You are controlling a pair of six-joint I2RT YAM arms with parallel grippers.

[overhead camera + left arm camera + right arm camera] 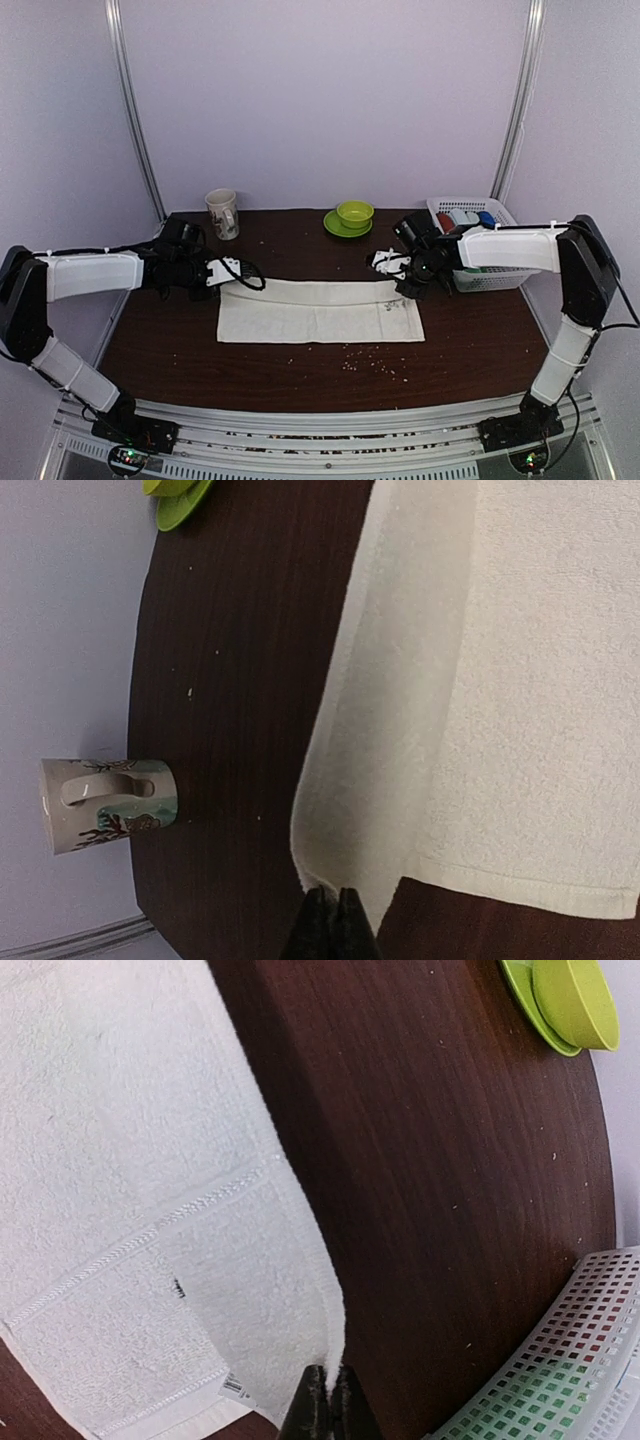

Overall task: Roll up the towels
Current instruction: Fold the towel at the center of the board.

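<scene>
A cream-white towel (pixel 320 312) lies spread flat across the middle of the dark table. It fills much of the left wrist view (pixel 480 680) and the right wrist view (pixel 130 1180). My left gripper (pixel 232 275) is shut on the towel's far left corner, its tips pinching the cloth (pixel 333 900). My right gripper (pixel 408 285) is shut on the towel's far right corner, the hem held between its tips (pixel 327 1378). A small label (pixel 233 1388) shows at that corner. The bright green towel shows through the holes of the white basket.
A patterned mug (pixel 222 213) stands at the back left. A green bowl on a green saucer (pixel 353 215) stands at the back middle. A white basket (pixel 478 250) with red, pale blue and dark blue rolls stands at the back right. Crumbs (pixel 372 362) lie near the towel's front edge.
</scene>
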